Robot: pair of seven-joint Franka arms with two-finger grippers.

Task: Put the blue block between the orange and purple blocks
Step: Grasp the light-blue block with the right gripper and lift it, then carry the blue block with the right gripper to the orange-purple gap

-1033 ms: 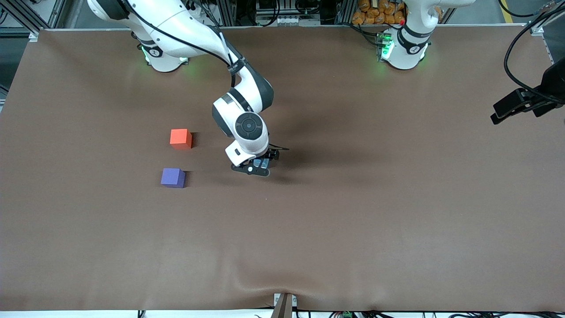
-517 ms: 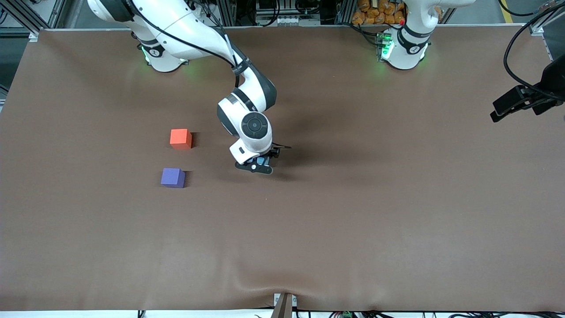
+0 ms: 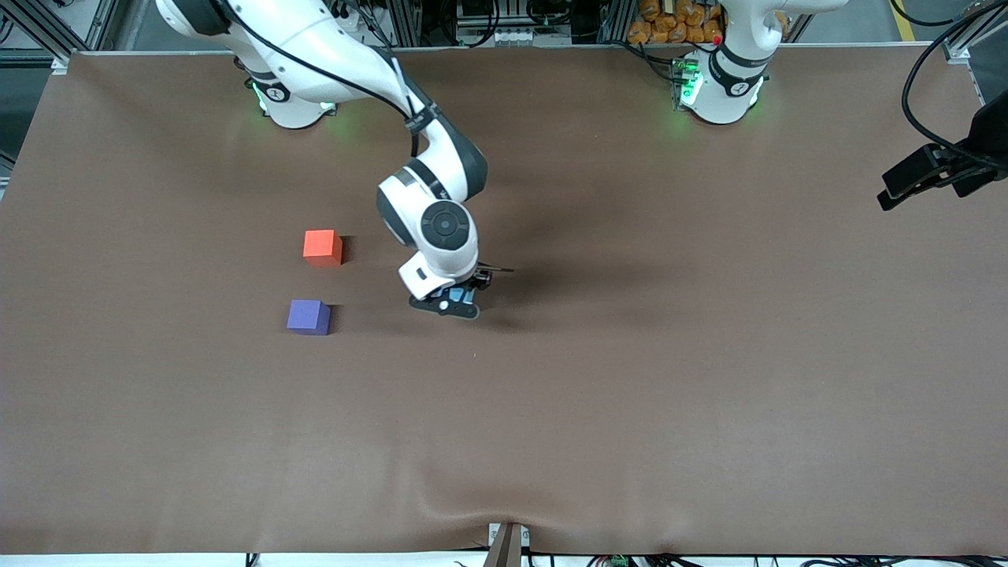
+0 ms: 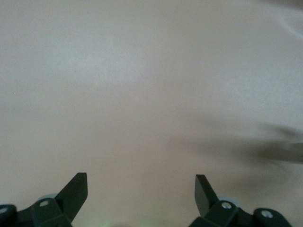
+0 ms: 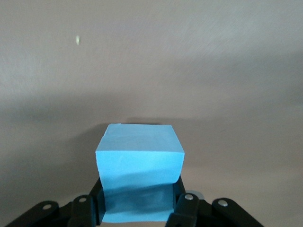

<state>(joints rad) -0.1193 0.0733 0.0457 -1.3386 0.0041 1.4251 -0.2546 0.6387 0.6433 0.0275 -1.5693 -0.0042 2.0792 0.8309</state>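
The blue block (image 5: 139, 161) is a light sky-blue cube, and my right gripper (image 5: 137, 203) is shut on its two sides, low over the brown table. In the front view only a sliver of the blue block (image 3: 463, 296) shows under the right gripper (image 3: 455, 304). The orange block (image 3: 322, 246) and the purple block (image 3: 308, 316) sit on the table toward the right arm's end, the purple one nearer the front camera, with a gap between them. My left gripper (image 4: 140, 184) is open over bare table, and it waits at the left arm's end (image 3: 898, 189).
The brown table cover (image 3: 598, 409) has a wrinkle at its front edge near a small bracket (image 3: 506, 543). Black cables (image 3: 917, 87) hang by the left arm's end of the table.
My right gripper has closed on the blue block and its hand has shifted slightly toward the right arm's end. The left gripper has drifted a little. The orange and purple blocks have not moved.
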